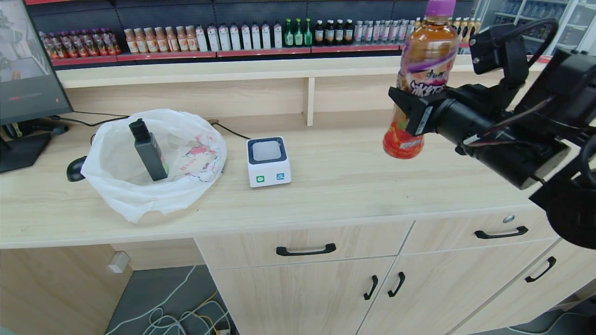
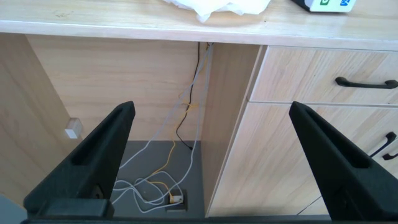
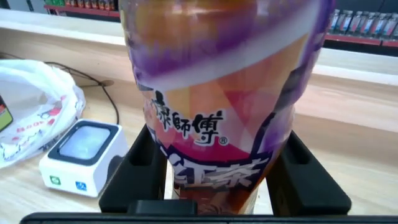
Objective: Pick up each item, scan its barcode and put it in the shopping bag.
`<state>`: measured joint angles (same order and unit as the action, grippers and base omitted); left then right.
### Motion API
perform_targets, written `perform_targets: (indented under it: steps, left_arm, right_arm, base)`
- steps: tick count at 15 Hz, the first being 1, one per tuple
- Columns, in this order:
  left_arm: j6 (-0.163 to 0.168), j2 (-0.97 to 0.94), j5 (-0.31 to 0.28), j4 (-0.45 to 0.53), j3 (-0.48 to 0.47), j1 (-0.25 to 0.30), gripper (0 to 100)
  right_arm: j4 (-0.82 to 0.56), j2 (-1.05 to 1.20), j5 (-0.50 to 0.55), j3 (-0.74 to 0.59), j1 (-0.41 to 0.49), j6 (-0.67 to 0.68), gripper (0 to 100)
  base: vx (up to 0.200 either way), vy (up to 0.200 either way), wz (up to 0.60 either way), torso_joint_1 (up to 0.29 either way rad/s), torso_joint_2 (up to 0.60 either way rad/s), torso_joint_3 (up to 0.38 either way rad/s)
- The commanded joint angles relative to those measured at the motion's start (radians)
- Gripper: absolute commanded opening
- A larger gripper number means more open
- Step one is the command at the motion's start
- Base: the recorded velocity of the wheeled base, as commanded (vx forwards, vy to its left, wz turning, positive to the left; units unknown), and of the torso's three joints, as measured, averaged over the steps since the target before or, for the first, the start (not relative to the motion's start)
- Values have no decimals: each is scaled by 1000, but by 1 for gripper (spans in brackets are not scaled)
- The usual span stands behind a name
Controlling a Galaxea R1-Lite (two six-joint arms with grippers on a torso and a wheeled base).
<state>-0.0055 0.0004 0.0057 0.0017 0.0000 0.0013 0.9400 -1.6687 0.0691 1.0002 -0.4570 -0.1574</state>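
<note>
Bottle (image 1: 426,60), amber drink, purple cap: held upright in the air by our right gripper (image 1: 416,110), jaws clamped on its midsection, well to the right of the scanner (image 1: 268,160), above the counter (image 1: 349,186). Step, as we judge it: carrying to scan. Next: present the barcode to the scanner; we cannot tell which face bears it. Shopping bag (image 1: 121,195): holds one dark bottle (image 1: 149,151). Left gripper (image 2: 211,155): spread wide, empty, low before the cabinet (image 2: 298,81).

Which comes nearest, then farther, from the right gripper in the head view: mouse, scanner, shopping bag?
1. Scanner, mid-counter, closest to the right gripper holding the bottle.
2. Shopping bag, left of the scanner.
3. Mouse, beyond the bag, far left.
</note>
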Motion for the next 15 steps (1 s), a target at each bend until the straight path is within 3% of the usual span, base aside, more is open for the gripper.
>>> perform_targets:
  steps: [1, 6, 12, 15]
  left_arm:
    - [-1, 0, 0, 0, 0, 0, 100]
    - [-1, 0, 0, 0, 0, 0, 100]
    - [-1, 0, 0, 0, 0, 0, 100]
    - [-1, 0, 0, 0, -2, 0, 100]
  right_arm:
    - [68, 132, 4, -187, -5, -7, 0]
    - [306, 150, -2, -468, -6, 24, 0]
    - [490, 152, -2, -624, -77, 75, 0]
    - [583, 149, 1, -690, -166, 27, 0]
  base:
    - [0, 0, 0, 0, 0, 0]
    - [0, 0, 0, 0, 0, 0]
    - [0, 0, 0, 0, 0, 0]
    - [0, 0, 0, 0, 0, 0]
